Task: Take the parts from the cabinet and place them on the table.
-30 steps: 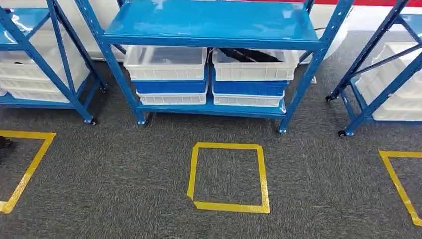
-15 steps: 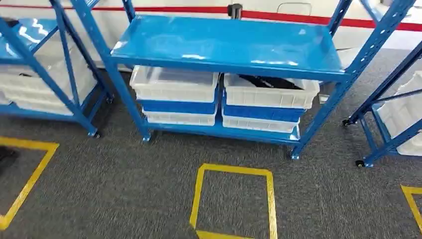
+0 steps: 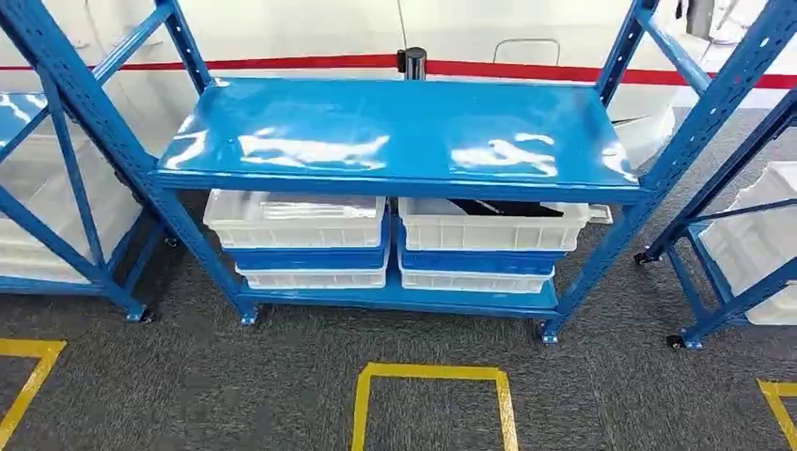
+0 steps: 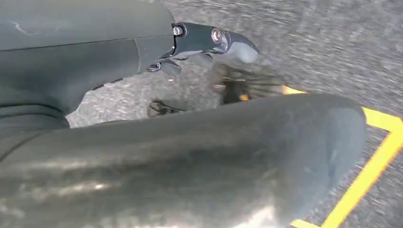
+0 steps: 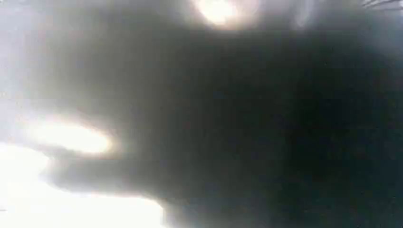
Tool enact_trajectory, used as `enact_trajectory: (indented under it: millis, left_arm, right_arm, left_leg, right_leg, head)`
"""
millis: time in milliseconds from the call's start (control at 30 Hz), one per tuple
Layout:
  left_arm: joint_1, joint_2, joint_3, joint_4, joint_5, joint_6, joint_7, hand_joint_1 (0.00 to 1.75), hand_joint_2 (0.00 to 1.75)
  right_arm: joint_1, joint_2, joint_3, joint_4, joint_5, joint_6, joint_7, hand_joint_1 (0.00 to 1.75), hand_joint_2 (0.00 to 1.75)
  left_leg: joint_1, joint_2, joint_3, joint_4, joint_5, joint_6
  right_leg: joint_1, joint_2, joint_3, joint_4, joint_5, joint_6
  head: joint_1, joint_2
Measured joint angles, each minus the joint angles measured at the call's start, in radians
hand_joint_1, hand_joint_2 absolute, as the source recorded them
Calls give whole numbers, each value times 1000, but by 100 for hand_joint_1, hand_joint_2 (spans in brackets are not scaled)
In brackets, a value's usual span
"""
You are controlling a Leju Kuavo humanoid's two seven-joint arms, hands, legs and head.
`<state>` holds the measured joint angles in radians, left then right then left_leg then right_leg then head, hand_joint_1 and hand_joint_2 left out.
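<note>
**Cabinet's right there, nothing grabbed yet**

Since the blue cabinet (image 3: 395,132) sits straight ahead with its white bins (image 3: 296,218) on the lower shelf, I'd say the task has barely started. Dark parts (image 3: 507,209) lie in the right-hand top bin (image 3: 489,225), untouched. No desk anywhere in sight, so every pick and drop is left to do. Left hand (image 4: 209,40) hangs over grey carpet near yellow floor tape (image 4: 375,156); can't tell how its fingers lie. Right wrist view is a blur, can't tell that hand either.
</note>
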<state>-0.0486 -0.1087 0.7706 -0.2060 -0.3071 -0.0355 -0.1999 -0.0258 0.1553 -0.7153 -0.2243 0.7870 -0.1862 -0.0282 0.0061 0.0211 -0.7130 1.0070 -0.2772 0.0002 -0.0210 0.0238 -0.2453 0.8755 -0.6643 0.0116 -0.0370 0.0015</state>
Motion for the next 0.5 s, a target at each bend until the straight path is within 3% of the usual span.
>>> enact_trajectory:
  millis: [33,67,100,133,167,200,233,267,300,333,367,400,433,467,500]
  left_arm:
    - [-6,0,0,-8,-2,2,0,0,0]
    - [-22,-5,0,-8,-2,1,-2,0,0]
    - [-34,-10,0,-9,-4,1,-2,0,0]
    - [-37,-11,0,-9,-6,1,-2,0,0]
    - [-33,-10,0,-8,-7,3,0,0,0]
    - [-31,-8,0,-8,-11,8,0,0,0]
    - [-28,-8,0,-8,-18,18,4,0,0]
    - [-23,-8,0,-8,-20,27,13,0,0]
    - [-20,-8,0,-8,-27,40,25,0,0]
    - [-18,-8,0,-8,-30,57,37,0,0]
    - [-12,-9,0,-6,-37,75,51,0,0]
    - [-7,-11,0,-6,-39,87,60,0,0]
    - [-1,-11,0,-5,-40,96,69,0,0]
    - [-4,-11,0,-4,-40,101,73,0,0]
    - [-4,-11,0,-3,-40,107,77,0,0]
  right_arm:
    - [-1,1,0,-11,0,0,2,0,0]
    - [-6,-2,0,-11,0,0,-1,0,0]
    - [-15,-5,0,-14,1,0,-2,0,0]
    - [-25,-7,0,-14,1,0,1,0,0]
    - [-24,-6,-1,-11,1,0,2,0,0]
    - [-27,-6,0,-11,2,0,0,0,0]
    - [-27,-6,-1,-11,3,0,0,0,0]
    - [-20,-6,-1,-11,3,0,2,0,0]
    - [-15,-6,-1,-11,4,0,3,0,0]
    - [-6,-6,-1,-10,5,0,5,0,0]
    - [5,-6,-2,-10,6,0,7,0,0]
    - [14,-6,-2,-10,10,0,8,0,0]
    - [22,-6,-2,-8,11,0,8,0,0]
    - [22,-5,-2,-5,12,0,8,0,0]
    - [21,-5,-2,-5,14,0,8,0,0]
  left_leg:
    - [2,-10,14,-32,-14,4]
    - [-2,-22,41,-32,-40,7]
    - [8,-31,64,-36,-50,15]
    - [4,-30,83,-33,-53,24]
    - [2,-31,91,-32,-56,27]
    - [3,-32,96,-32,-66,31]
    - [3,-33,102,-32,-76,33]
    - [3,-37,107,-32,-85,32]
    - [3,-40,111,-32,-92,31]
    - [3,-44,116,-31,-98,28]
    - [3,-45,122,-31,-104,25]
    - [3,-45,127,-30,-110,20]
    - [3,-45,114,-32,-115,15]
    - [-2,-45,124,-20,-118,9]
    - [-3,-44,116,-25,-115,5]
  right_leg:
    - [6,-7,61,15,46,20]
    - [6,-7,69,38,80,41]
    - [1,-8,55,63,77,44]
    - [4,-14,26,128,75,41]
    - [5,-15,-27,201,55,27]
    - [6,-15,-79,263,14,17]
    - [6,-16,-126,301,-50,-2]
    - [5,-16,-163,306,-107,-3]
    - [5,-16,-188,291,-131,-1]
    - [4,-16,-206,256,-119,10]
    - [4,-16,-216,198,-70,37]
    - [4,-17,-224,134,11,55]
    - [3,-21,-230,113,119,67]
    - [6,-27,-245,87,147,50]
    - [10,-22,-247,92,156,31]
  head:
    - [-3,0]
    - [4,0]
    - [4,0]
    - [13,0]
    - [23,0]
    - [23,0]
    - [22,0]
    - [23,0]
    - [23,0]
    - [23,0]
    - [23,0]
    - [25,0]
    - [25,0]
    - [24,0]
    - [26,0]
